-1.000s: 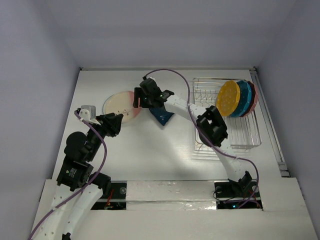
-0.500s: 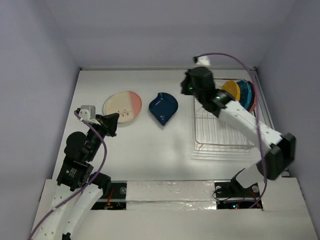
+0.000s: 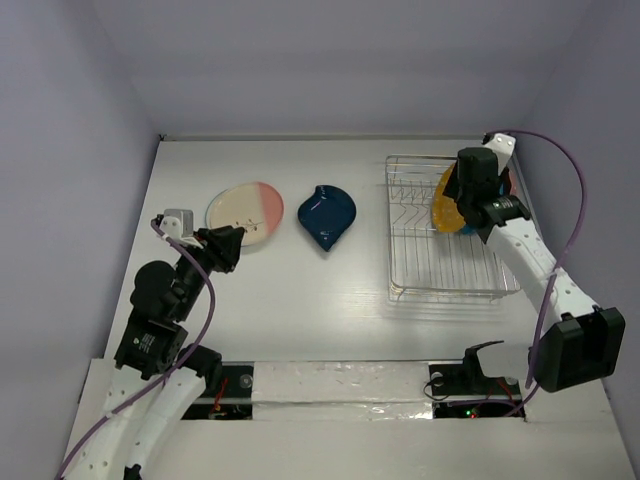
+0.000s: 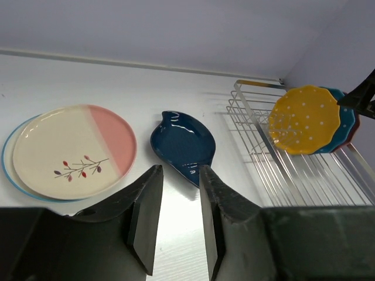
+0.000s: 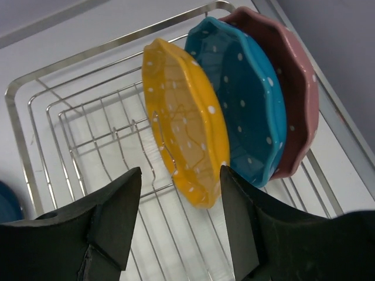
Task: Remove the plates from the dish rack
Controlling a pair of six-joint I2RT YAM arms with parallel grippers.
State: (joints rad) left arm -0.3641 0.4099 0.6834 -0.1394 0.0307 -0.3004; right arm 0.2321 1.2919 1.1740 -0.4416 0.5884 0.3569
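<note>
The silver wire dish rack stands at the right. Three dotted scalloped plates stand upright at its far end: yellow, teal blue and pink. My right gripper is open and empty, just above the rack, its fingers either side of the yellow plate's lower edge. A cream-and-pink plate lies flat on the table on top of a blue-rimmed white one. The navy teardrop plate lies beside them. My left gripper is open and empty, near the cream-and-pink plate.
The near part of the rack is bare wire with short upright prongs. The enclosure's back wall runs close behind the rack, and the right wall is beside it. A raised white strip runs along the table's near edge.
My right gripper left the navy plate lying on the table and swung right to the rack, over the yellow plate. The left arm has not moved.
</note>
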